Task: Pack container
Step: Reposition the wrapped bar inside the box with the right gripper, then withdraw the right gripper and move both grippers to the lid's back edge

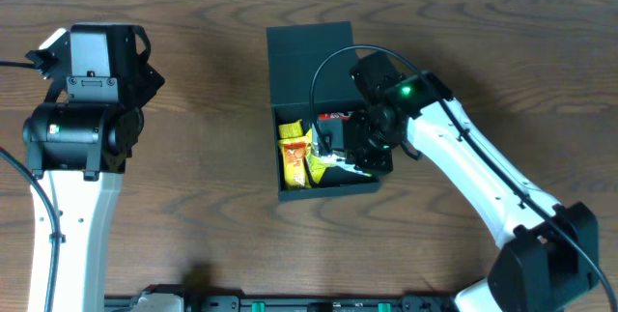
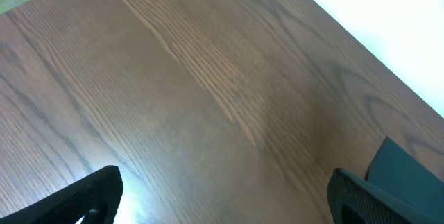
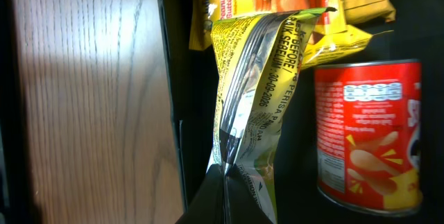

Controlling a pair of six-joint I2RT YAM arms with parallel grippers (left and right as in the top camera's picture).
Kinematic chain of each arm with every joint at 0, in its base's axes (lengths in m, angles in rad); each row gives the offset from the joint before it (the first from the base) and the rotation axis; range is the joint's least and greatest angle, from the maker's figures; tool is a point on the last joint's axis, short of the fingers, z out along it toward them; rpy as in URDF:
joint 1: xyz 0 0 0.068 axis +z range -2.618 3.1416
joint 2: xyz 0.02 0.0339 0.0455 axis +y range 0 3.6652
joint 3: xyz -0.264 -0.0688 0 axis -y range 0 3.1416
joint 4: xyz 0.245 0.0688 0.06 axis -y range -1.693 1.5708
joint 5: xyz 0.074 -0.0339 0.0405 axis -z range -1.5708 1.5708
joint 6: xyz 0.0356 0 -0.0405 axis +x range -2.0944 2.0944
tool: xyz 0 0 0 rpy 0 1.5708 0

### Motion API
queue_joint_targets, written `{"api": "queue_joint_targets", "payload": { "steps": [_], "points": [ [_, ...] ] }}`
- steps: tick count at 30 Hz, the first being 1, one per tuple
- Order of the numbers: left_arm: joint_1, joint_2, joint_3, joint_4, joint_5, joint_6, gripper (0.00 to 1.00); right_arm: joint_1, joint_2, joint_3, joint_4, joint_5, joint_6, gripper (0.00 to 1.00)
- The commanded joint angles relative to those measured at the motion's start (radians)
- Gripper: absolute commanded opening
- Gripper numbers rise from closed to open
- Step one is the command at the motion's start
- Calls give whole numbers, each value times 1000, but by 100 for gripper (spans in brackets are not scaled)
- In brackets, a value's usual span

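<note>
1. We see the container (image 1: 311, 53) near the middle of the table (image 1: 203, 167), toward its far edge, with its flap lid laid open toward that edge.
2. Our right gripper (image 3: 225, 186) is down inside the container, jaws pinched together on the seam of a yellow-and-silver snack packet (image 3: 250, 92).
3. A red chip can (image 3: 368, 134) lies just beside that packet, and more yellow packets (image 1: 293, 153) sit along the container's left wall.
4. Our left gripper (image 2: 225, 200) hangs over bare wood near the table's left edge, jaws spread wide and holding nothing.
</note>
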Motion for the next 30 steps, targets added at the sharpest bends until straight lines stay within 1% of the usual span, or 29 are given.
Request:
{"api": "queue_joint_targets", "payload": {
  "steps": [1, 7, 9, 10, 11, 12, 17, 18, 19, 20, 21, 25, 27, 29, 30],
  "points": [
    [3, 6, 11, 0, -26, 10, 96, -8, -1, -22, 8, 1, -26, 1],
    [3, 6, 11, -2, -26, 31, 95, -11, -1, -26, 8, 28, -26, 2],
    [3, 6, 11, -2, -26, 31, 95, -11, -1, -26, 8, 29, -26, 15],
    [3, 6, 11, -4, -26, 31, 95, -11, -1, -26, 9, 29, -26, 30],
    [3, 6, 11, -5, -26, 31, 95, -12, -1, -26, 11, 29, -26, 41],
    [3, 6, 11, -5, -26, 31, 95, -13, -1, -26, 12, 29, -26, 43],
    [3, 6, 11, -5, -26, 31, 95, -14, -1, -26, 26, 29, -26, 45],
    [3, 6, 11, -5, -26, 31, 95, -14, -1, -26, 39, 30, -25, 49],
    [3, 6, 11, -5, -26, 31, 95, -14, -1, -25, 51, 31, -25, 67],
    [3, 6, 11, -5, -26, 31, 95, -14, -2, -24, 69, 36, -17, 91],
    [3, 6, 11, -6, -26, 32, 95, -14, -2, -17, 94, 49, 12, 99],
    [3, 6, 11, -7, -23, 80, 95, -14, -2, 73, 154, 82, 210, 99],
    [3, 6, 11, -9, -21, 121, 95, -14, -2, 150, 154, 83, 346, 99],
    [3, 6, 11, -12, -21, 150, 95, -16, -2, 231, 157, 111, 527, 99],
    [3, 6, 11, -13, -16, 167, 95, -19, -2, 277, 158, 145, 650, 99]
  ]
}}
